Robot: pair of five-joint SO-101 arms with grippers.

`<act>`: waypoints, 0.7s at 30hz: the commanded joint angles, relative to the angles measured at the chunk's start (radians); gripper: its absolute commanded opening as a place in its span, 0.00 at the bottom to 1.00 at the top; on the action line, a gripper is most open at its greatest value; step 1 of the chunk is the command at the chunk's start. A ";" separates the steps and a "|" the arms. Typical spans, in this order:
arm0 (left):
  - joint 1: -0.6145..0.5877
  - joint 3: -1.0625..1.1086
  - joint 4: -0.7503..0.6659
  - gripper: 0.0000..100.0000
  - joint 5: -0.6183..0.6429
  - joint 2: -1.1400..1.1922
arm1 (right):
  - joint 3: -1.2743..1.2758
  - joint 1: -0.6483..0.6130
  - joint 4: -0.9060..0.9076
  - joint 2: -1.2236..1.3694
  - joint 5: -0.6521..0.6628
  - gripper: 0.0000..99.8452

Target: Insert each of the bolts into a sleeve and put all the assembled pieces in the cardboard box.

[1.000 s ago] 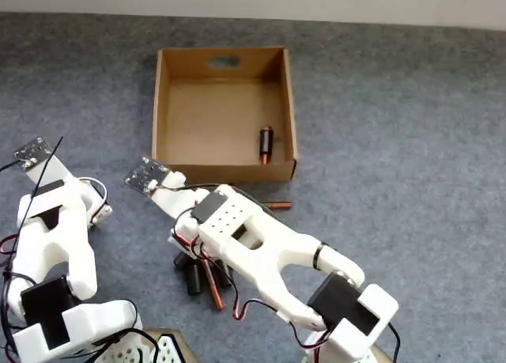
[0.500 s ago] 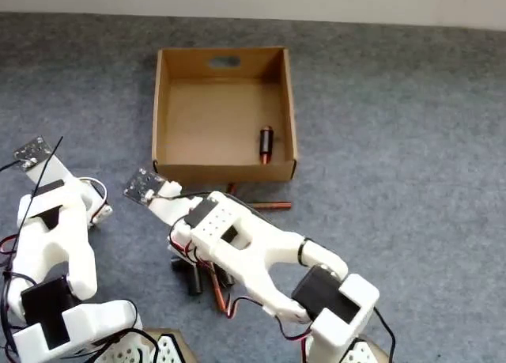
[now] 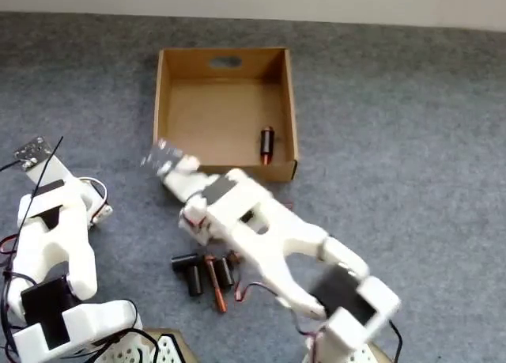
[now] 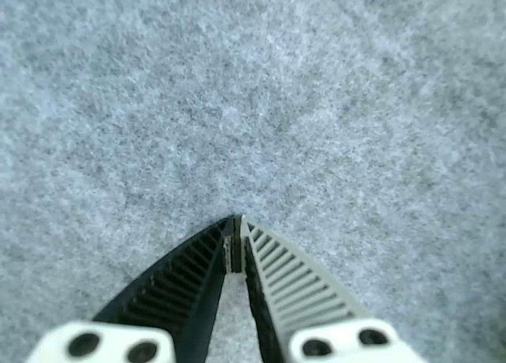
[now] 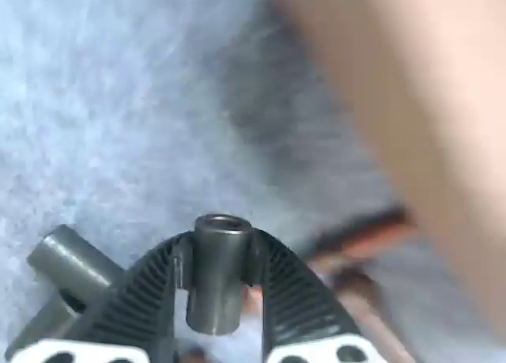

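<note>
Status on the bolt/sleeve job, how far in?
Done: one assembled piece lies in the cardboard box. In hand: the right gripper is shut on a sleeve. To do: loose sleeves and bolts lie outside the box; the left gripper is shut and empty.

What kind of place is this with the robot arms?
Probably a lab or workshop test bench: the left arm and right arm stand on a grey carpeted table, beside a cardboard box and loose sleeves.
</note>
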 commanded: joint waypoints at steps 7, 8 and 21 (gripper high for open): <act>0.001 -0.038 -0.014 0.03 0.003 -0.008 | 0.021 0.325 0.303 -0.433 0.005 0.01; 0.002 -0.038 -0.014 0.03 0.003 -0.008 | 0.053 0.364 0.315 -0.455 0.005 0.01; 0.021 -0.038 -0.014 0.03 0.002 -0.008 | 0.611 0.789 0.013 -0.509 0.012 0.01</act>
